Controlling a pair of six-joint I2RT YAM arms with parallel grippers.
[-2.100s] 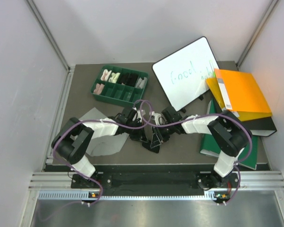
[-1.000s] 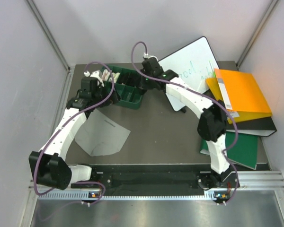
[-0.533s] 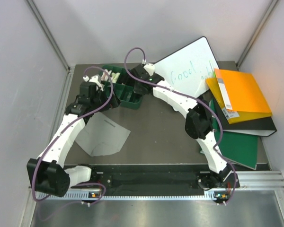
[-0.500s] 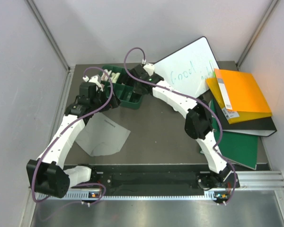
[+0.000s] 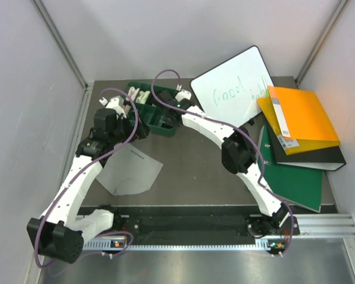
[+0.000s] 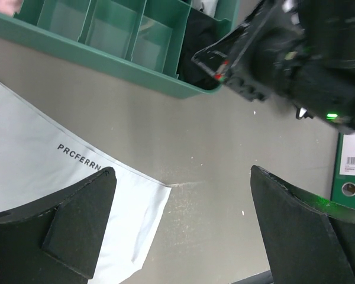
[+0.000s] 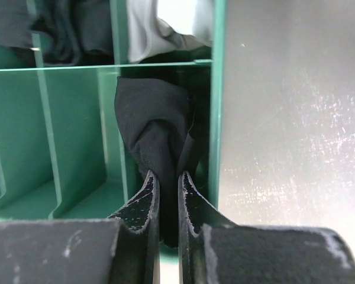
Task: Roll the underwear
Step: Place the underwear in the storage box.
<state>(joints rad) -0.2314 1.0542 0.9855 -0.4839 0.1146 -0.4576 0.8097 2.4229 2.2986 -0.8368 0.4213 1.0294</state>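
Observation:
My right gripper (image 7: 165,174) is shut on the black underwear (image 7: 157,124), a bunched roll that sits in the end compartment of the green tray (image 7: 216,118), against its outer wall. From above, the right gripper (image 5: 165,106) is over the tray (image 5: 165,129). The light grey underwear (image 5: 130,171) lies flat on the table, with dark lettering on its waistband (image 6: 83,157). Above its edge my left gripper (image 6: 182,177) hangs wide open and holds nothing. The left gripper (image 5: 130,124) is beside the tray's near side.
Other tray compartments hold a pale cloth (image 7: 165,29) and dark cloth (image 7: 65,29). A whiteboard (image 5: 234,89) leans at the back. Orange (image 5: 302,118), black (image 5: 319,157) and green (image 5: 293,183) binders are stacked at the right.
Both arms left the table's middle and went back to the tray. Over the last second the right gripper shifted left over the tray with the black underwear. The left arm shifted slightly towards the front.

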